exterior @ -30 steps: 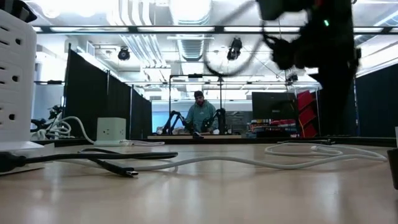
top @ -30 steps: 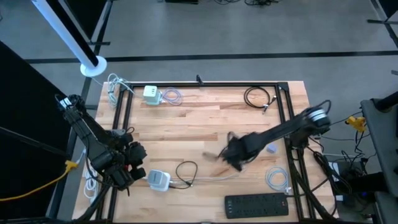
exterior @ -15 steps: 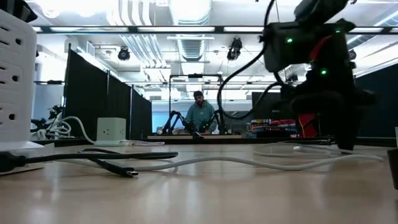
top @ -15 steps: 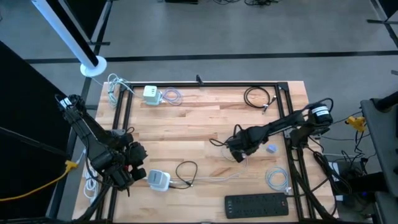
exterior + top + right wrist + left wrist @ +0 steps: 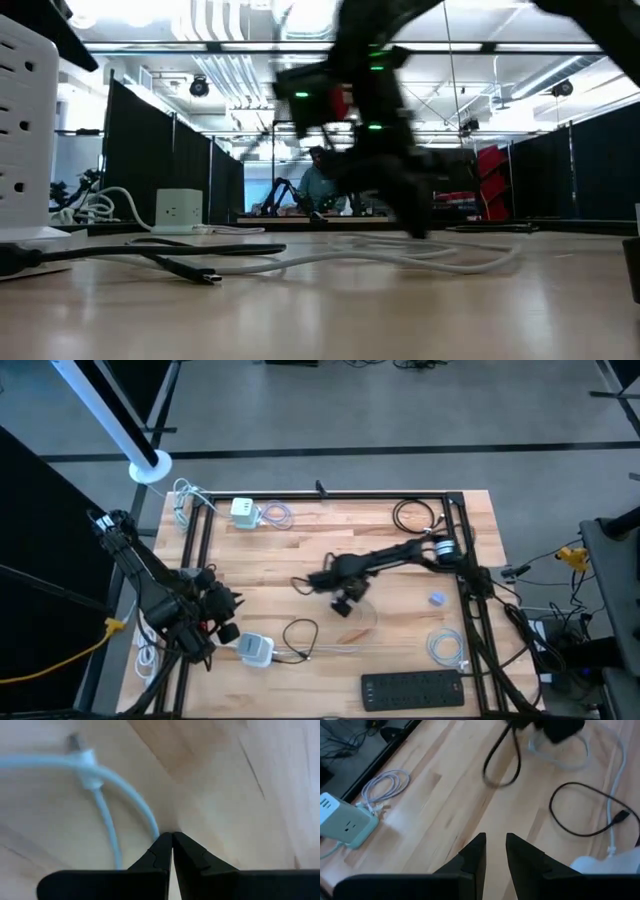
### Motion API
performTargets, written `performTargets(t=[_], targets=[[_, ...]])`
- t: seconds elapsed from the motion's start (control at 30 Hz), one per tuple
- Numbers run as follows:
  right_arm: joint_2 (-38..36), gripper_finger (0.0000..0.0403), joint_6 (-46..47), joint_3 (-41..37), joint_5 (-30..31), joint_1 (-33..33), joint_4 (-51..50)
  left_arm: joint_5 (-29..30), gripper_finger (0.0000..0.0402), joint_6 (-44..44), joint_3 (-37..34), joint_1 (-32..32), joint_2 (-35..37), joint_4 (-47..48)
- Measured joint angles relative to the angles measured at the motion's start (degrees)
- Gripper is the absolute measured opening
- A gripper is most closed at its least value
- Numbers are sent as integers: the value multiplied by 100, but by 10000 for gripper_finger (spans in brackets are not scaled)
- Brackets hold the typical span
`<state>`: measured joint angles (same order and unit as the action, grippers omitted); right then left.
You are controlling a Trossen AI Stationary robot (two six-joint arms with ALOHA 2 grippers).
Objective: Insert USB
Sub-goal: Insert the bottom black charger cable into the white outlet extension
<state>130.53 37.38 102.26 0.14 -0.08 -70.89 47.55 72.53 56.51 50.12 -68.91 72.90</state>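
White cable is pinched in the right gripper, whose 2 fingertips are pressed together on the cord where it runs down between them; a plug end shows further along it, toward the upper left of the right wrist frame. In the high view that gripper sits just left of centre, over the bare boards of the wooden table, with the arm reaching in from the right edge.

Judged from this, the task is only partly along: the cable is picked up and being carried, but nothing is plugged in. The likely target, a white charger block, lies at the lower left of the high frame, well apart from the right gripper, so the approach, alignment and insertion are all left to do. A second white adapter rests near the upper left.

Close beside the charger block waits the left gripper, at the lower left of the high view. Its fingers stand a narrow slit apart and hold nothing. A black cable loop lies just right of the charger block, and a black power strip runs along the bottom edge.
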Motion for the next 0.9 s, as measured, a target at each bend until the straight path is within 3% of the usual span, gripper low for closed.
performTargets(t=[0.1, 0.2, 0.27, 0.33, 0.47, 0.63, 0.73, 0.9], targets=[[551, 0, -363, 1177, -74, -36, 225, 6, 63, 16, 0, -44, 103, -41], [980, 0, -755, 2216, -161, -71, 2753, 52, 63, 27, 2, -69, 213, -70], [993, 0, -991, 2601, -181, -93, 1842, 133, 64, 99, 3, -96, 295, -88], [1064, 0, -1156, 2939, -150, -125, 2134, 225, 63, 228, 7, -104, 392, -118], [870, 0, -1731, 3092, 106, -163, 1206, 307, 63, 393, 9, -148, 524, -286], [534, 0, -2507, 3075, 236, -142, -735, 421, 64, 470, 8, -190, 593, -416], [582, 0, -2851, 2892, 173, 55, -1955, 527, 63, 466, 9, -234, 600, -441], [-105, 0, -3114, 1509, -442, 476, -1599, 662, 63, 468, 9, -271, 602, -464]])
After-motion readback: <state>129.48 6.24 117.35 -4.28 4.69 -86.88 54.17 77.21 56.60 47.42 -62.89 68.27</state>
